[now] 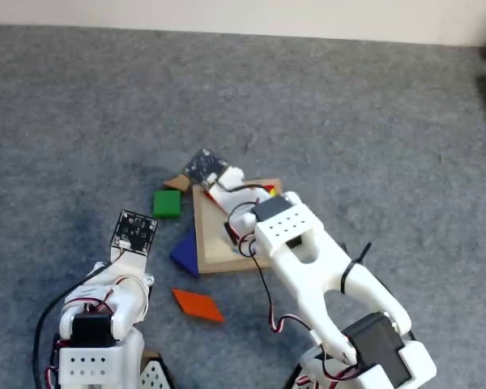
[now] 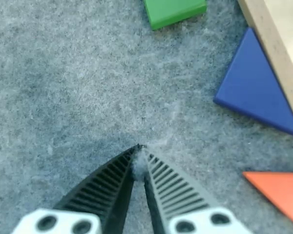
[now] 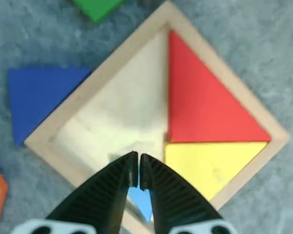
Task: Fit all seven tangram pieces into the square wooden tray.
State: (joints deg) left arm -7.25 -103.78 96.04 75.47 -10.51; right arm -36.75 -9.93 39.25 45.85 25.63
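The square wooden tray (image 3: 105,73) sits on the grey table (image 1: 348,105), with a flat side facing the arms. Inside it, a red triangle (image 3: 205,102) and a yellow triangle (image 3: 217,163) lie edge to edge in one half, and the other half is mostly bare wood. The right gripper (image 3: 138,163) hangs over the middle of the tray with its fingers drawn together. A light blue piece (image 3: 142,202) shows just beneath them, though I cannot tell if they touch it. A blue triangle (image 3: 39,100) lies outside, against the tray's frame. A green square (image 1: 167,203) sits near it, and an orange piece (image 1: 198,305) lies further off. The left gripper (image 2: 139,148) is closed on nothing, low over bare table beside the blue triangle.
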